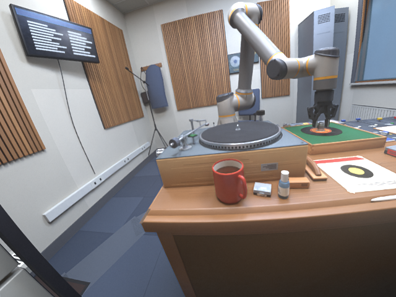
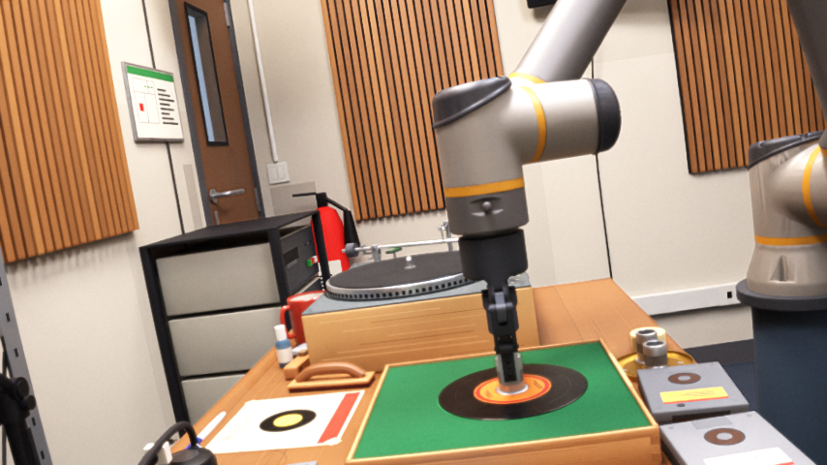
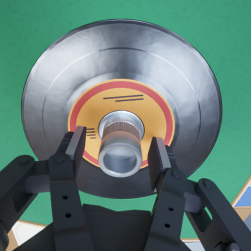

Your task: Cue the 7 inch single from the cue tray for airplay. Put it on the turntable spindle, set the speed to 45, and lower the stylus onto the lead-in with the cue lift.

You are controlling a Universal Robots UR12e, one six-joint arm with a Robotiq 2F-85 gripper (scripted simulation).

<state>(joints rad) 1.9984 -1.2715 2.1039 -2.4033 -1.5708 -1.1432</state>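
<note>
The metal hub (image 3: 120,145) at the centre of the single is partly hidden from the side by my fingers. The black 7 inch single (image 2: 512,390) with an orange and red label lies flat on the green felt of the cue tray (image 2: 502,403). My gripper (image 3: 119,150) stands open straight above the record, one finger on either side of the hub, holding nothing. The turntable (image 1: 240,134) sits left of the tray with a bare platter and a thin spindle (image 1: 237,126). Its tonearm (image 1: 188,133) rests at the platter's far left side.
A red mug (image 1: 229,180) stands in front of the turntable, with a small bottle (image 1: 283,184) and a small box (image 1: 262,188) beside it. A record sleeve (image 1: 357,172) lies on the desk before the tray. Cartridges (image 2: 691,391) lie beside the tray.
</note>
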